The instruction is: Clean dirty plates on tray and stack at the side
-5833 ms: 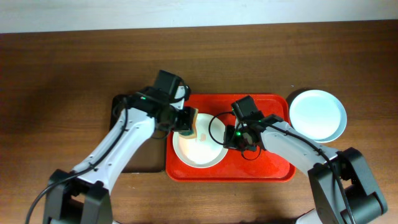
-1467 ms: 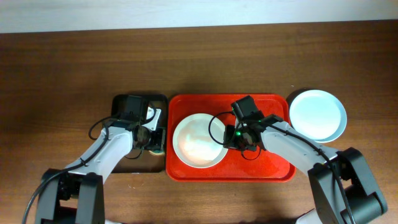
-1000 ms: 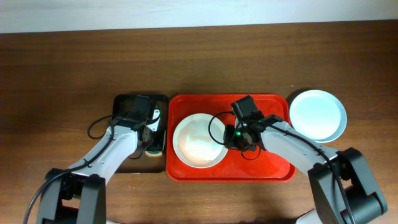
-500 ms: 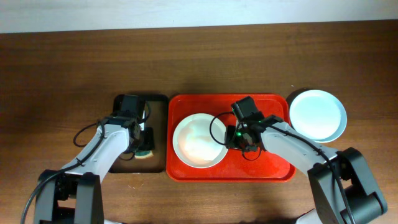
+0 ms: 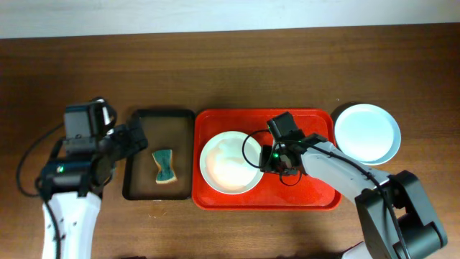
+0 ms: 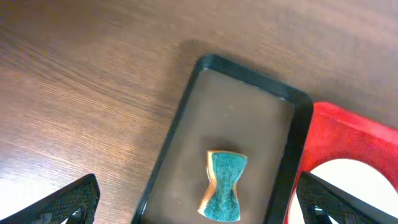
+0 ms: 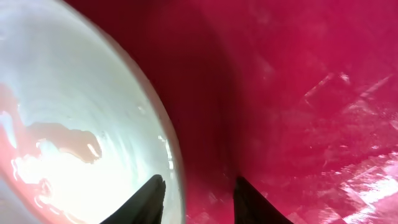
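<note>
Dark wooden table [image 5: 72, 72]: a round white plate [image 5: 230, 162] sits on the bright red plastic tray [image 5: 316, 191] at mid-frame, a pale blue plate [image 5: 366, 133] on the wood at right. The right gripper [image 7: 198, 190], fingers slightly apart, straddles the white plate's rim; the left gripper [image 5: 135, 141], spread wide, hangs beside a black-rimmed brown tray [image 5: 158, 196] holding a green sponge [image 5: 164, 166].

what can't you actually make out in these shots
Overhead: the right rim of the white plate is covered by the right gripper.
Overhead: anything under the blue plate is hidden by it.
Right wrist: glare washes out the white plate; its red patches could be smear or a reflection of the tray.
Left wrist: the white plate is cut off by the bottom right corner.
</note>
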